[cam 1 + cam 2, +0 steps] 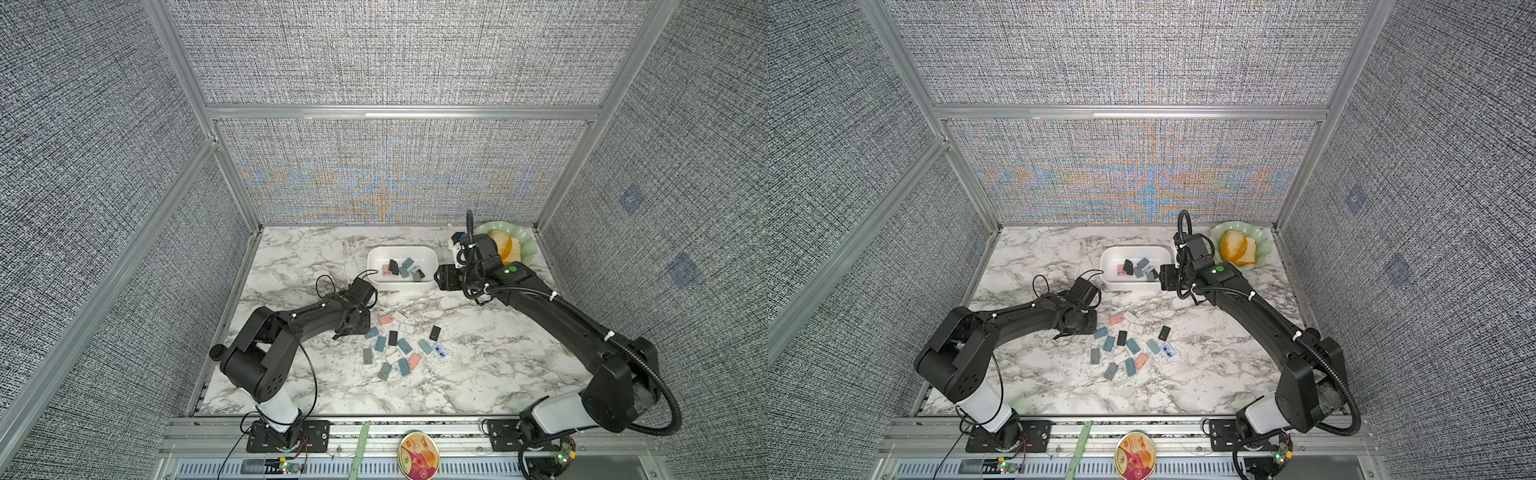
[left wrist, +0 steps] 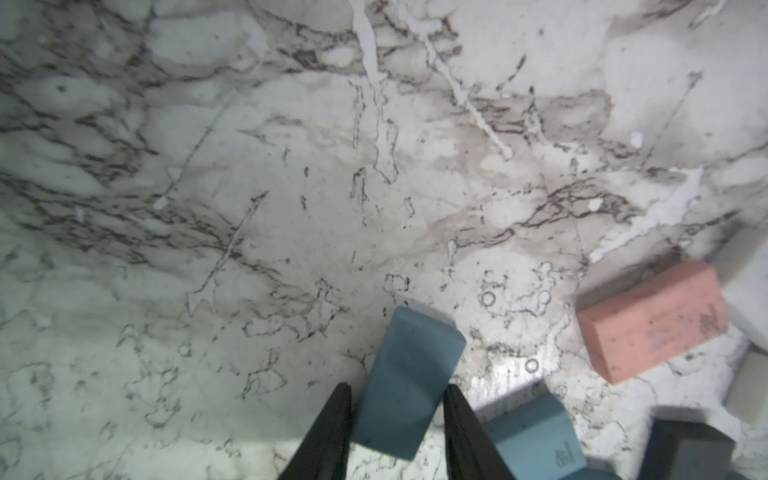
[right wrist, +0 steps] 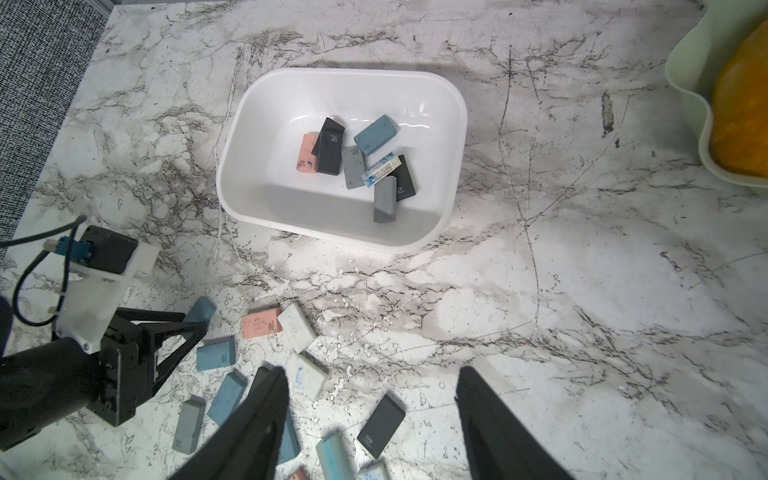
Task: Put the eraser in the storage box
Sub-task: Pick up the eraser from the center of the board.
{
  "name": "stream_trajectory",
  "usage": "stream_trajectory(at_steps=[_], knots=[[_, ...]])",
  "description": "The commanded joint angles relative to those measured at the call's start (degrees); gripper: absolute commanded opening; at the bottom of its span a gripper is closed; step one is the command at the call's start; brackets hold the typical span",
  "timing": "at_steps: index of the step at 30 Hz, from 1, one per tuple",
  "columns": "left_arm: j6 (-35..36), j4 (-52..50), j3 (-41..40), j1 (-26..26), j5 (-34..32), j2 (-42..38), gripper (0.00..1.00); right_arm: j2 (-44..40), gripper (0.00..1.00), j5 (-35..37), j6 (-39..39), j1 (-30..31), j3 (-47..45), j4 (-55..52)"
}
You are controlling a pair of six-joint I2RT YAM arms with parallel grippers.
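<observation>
The blue eraser [image 2: 409, 386] sits between the 2 fingers of the left gripper [image 2: 397, 388], which is still closing on it with a black finger beside each long side. Whether it has cleared the marble table is hard to judge from this close.

It is at the left edge of a loose scatter of over 10 other erasers [image 1: 399, 345] on the table: blue, grey, black, white and pink. In the left wrist view a second blue eraser [image 2: 536, 440] lies just beside the gripper's finger, and a pink eraser [image 2: 652, 320] lies a little further off.

The storage box [image 1: 376, 270] stands behind the scatter, toward the back wall, well apart from the eraser between the left gripper's fingers. In the right wrist view it holds 7 erasers [image 3: 361, 162] piled loosely near its middle: 1 pink, 2 black, 2 grey, 1 blue and 1 white with blue speckles.

The right gripper [image 3: 374, 415] hangs just beside the right end of the box. Its fingers are spread wide and have hold of nothing.

In the far right corner of the table is a pale green scalloped dish [image 1: 525, 241] with an orange and yellow object [image 1: 1235, 249] in it.
</observation>
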Motion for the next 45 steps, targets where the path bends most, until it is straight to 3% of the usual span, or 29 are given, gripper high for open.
stream_trajectory(at_steps=[1, 20, 26, 45], knots=[[-0.50, -2.03, 0.20, -0.02, 4.71, 0.98, 0.37, -0.19, 0.67, 0.34, 0.46, -0.01, -0.09, 0.94], [-0.56, -3.13, 4.13, -0.02, 3.93, 4.76, 0.35, -0.37, 0.68, 0.70, 0.44, -0.01, -0.43, 0.87], [-0.67, -4.02, 4.66, -0.02, 2.87, 5.73, 0.28, -0.75, 0.67, 0.95, 0.46, -0.01, -0.54, 0.68], [0.09, -8.80, 12.57, -0.02, 2.13, 2.21, 0.27, -2.63, 0.68, 1.94, 0.00, -0.45, -1.11, 0.33]])
